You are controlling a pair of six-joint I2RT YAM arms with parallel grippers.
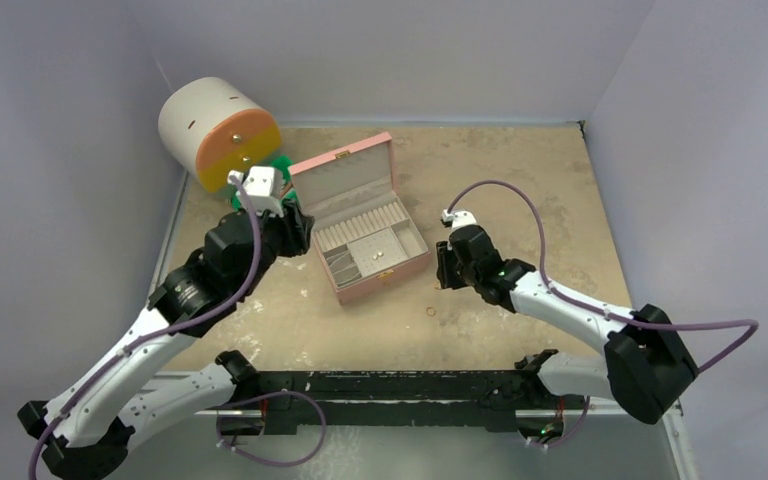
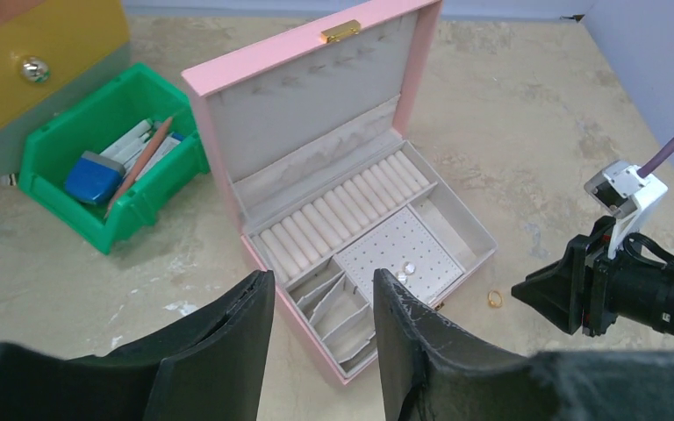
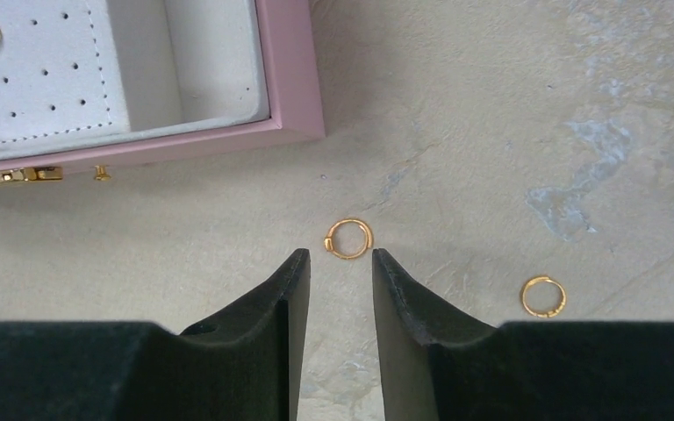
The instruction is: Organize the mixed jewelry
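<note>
Two small gold rings lie on the table in the right wrist view, one (image 3: 348, 239) just beyond my fingertips and one (image 3: 543, 296) off to the right. My right gripper (image 3: 340, 256) is open and empty, low over the table, its tips either side of the nearer ring. One ring (image 1: 430, 311) shows in the top view and one (image 2: 494, 298) in the left wrist view. The pink box (image 1: 345, 170) stands open; two small shiny studs (image 2: 406, 271) sit on its perforated pad. My left gripper (image 2: 323, 285) is open and empty high up by the box's left side.
A green bin (image 2: 105, 167) with a pencil and small items stands left of the box. A white and orange cylinder (image 1: 218, 130) stands behind the bin at the back left. The box's corner (image 3: 291, 105) lies close ahead and left of my right gripper. Walls enclose the table.
</note>
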